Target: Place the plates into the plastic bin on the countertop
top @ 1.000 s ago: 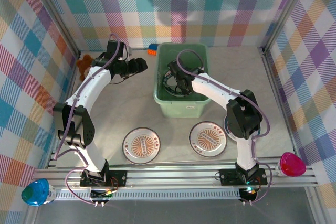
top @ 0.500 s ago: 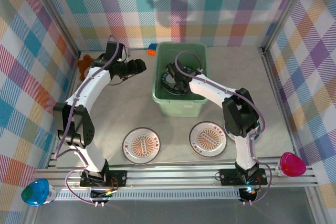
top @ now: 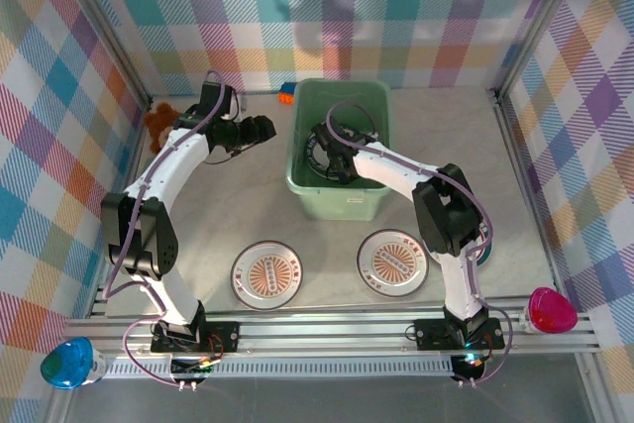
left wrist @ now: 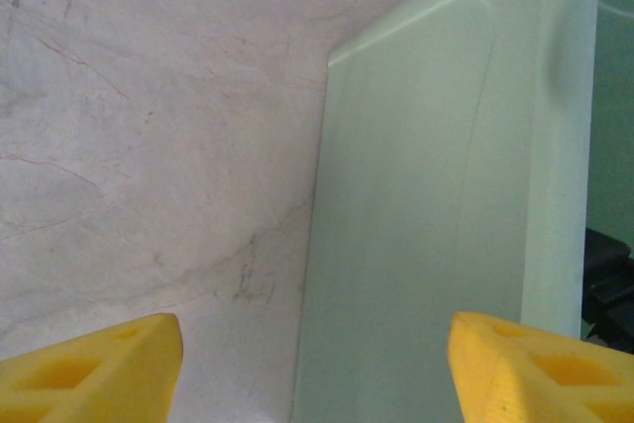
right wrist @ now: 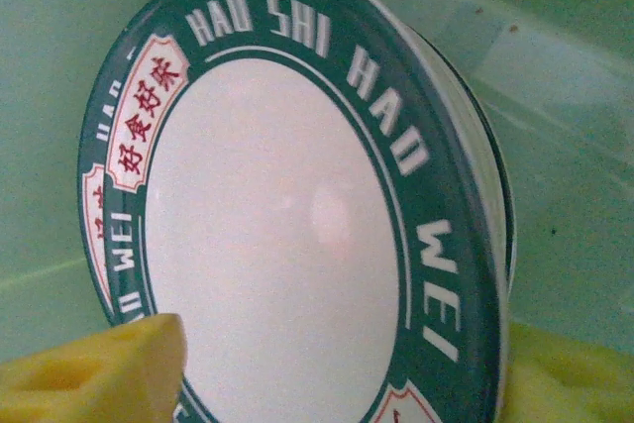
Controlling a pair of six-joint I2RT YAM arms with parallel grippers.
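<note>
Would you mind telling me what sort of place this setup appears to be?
Probably a staged robot test cell, not a real kitchen: plaid walls, an aluminium mounting rail, and a marbled countertop.

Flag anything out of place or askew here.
Two strays at the back: a brown plush toy against the left wall, and a small blue-orange block behind the plastic bin. Neither is a plate. Nothing looks spilled or broken. The plate in the bin is tilted, not lying flat.

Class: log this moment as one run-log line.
left end effector: open, beside plastic bin | right end effector: open, facing teal-rimmed plate inside bin | two sunburst plates: on countertop
</note>
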